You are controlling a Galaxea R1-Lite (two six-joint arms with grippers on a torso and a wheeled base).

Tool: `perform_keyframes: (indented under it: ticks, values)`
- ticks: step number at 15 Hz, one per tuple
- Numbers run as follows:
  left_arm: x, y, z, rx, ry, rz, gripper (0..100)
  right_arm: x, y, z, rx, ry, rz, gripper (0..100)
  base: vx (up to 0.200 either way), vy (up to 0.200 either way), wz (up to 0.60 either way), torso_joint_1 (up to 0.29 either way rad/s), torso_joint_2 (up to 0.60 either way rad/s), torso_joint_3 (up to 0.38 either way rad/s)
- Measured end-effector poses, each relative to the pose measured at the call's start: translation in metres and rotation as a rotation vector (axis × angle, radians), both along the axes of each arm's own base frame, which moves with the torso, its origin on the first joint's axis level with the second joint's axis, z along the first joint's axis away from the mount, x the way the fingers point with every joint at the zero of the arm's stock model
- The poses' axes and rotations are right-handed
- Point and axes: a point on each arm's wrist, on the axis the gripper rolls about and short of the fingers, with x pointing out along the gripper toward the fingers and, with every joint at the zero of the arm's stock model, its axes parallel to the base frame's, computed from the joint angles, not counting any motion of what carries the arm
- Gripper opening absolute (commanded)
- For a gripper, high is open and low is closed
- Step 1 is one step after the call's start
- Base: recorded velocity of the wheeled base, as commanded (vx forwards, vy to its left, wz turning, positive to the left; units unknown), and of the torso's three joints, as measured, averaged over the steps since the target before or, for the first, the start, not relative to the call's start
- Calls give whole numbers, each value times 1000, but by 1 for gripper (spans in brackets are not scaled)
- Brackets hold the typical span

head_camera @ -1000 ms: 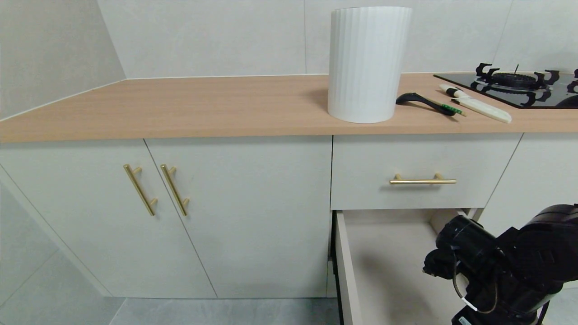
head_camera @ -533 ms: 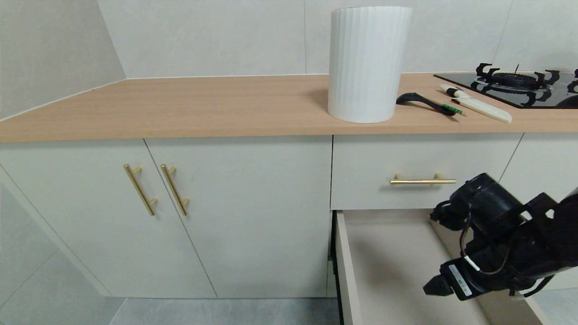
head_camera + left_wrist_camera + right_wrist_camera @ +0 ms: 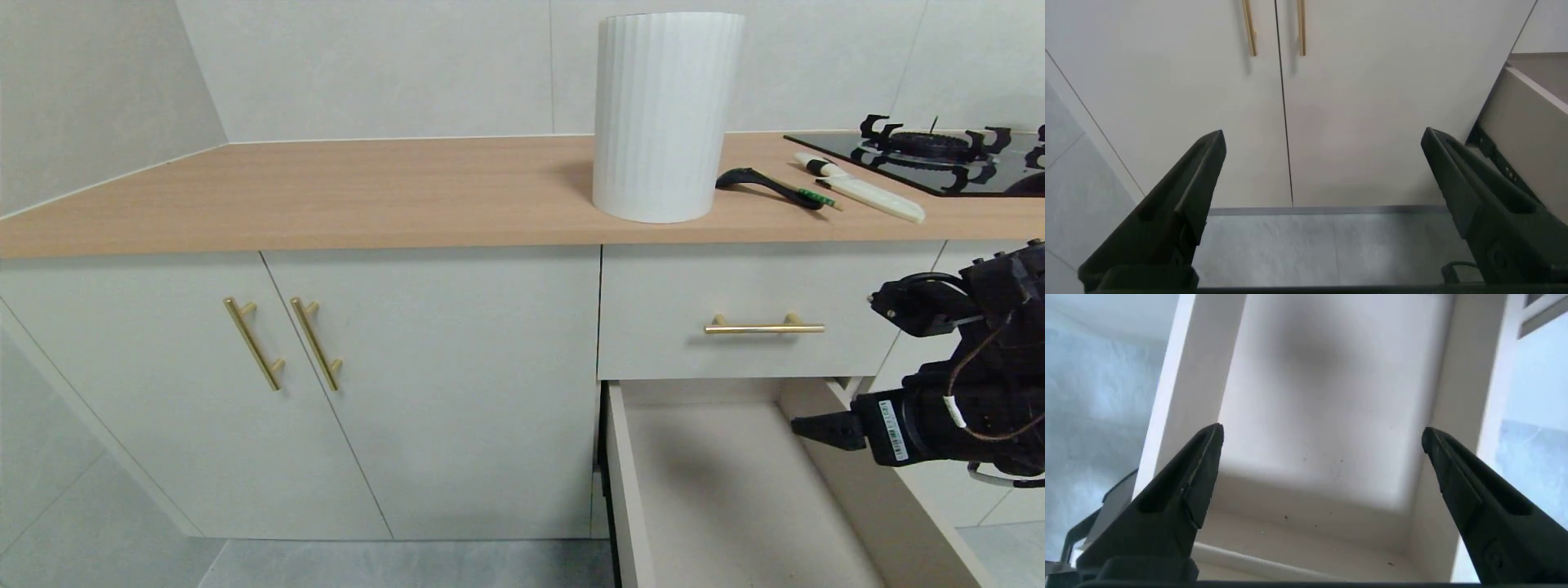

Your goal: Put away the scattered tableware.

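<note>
Drawer [image 3: 718, 490] lies open below spread right claw [image 3: 1321, 437]; left claw [image 3: 1323, 137], also spread, faces cupboard doors [image 3: 1372, 106]; white canister [image 3: 665, 114] stands beside ladle [image 3: 767, 186] on surface [image 3: 326, 192].

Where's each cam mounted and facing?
Head view: on the head, facing forward-down at the wooden countertop and pale open lower drawer; right end effector shows.
Left wrist view: left wrist, facing pale cabinet doors with brass bar handles; open left end effector shows.
Right wrist view: right wrist, facing down into that drawer; right end effector open.
Shared: head and right wrist views both show the drawer.
</note>
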Motion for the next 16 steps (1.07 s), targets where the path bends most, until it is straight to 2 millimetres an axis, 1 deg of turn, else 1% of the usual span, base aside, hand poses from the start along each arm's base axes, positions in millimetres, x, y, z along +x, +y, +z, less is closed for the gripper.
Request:
perform_keyframes:
  ticks: [2, 5, 9, 16]
  values:
    - [0, 0, 0, 0, 0, 0, 100, -4, -2, 3, -3, -18, 7, 100, 0, 0, 0, 34, -195, -146]
    - [0, 0, 0, 0, 3, 0, 100, -6, -3, 4, 1, -37, 12, 100, 0, 0, 0, 115, -268, -286]
    - [0, 0, 0, 0, 0, 0, 100, -6, -3, 6, 9, -60, 9, 100, 0, 0, 0, 137, -524, -301]
    - [0, 0, 0, 0, 0, 0, 100, -4, -7, 8, 16, -78, -13, 100, 0, 0, 0, 182, -473, -289]
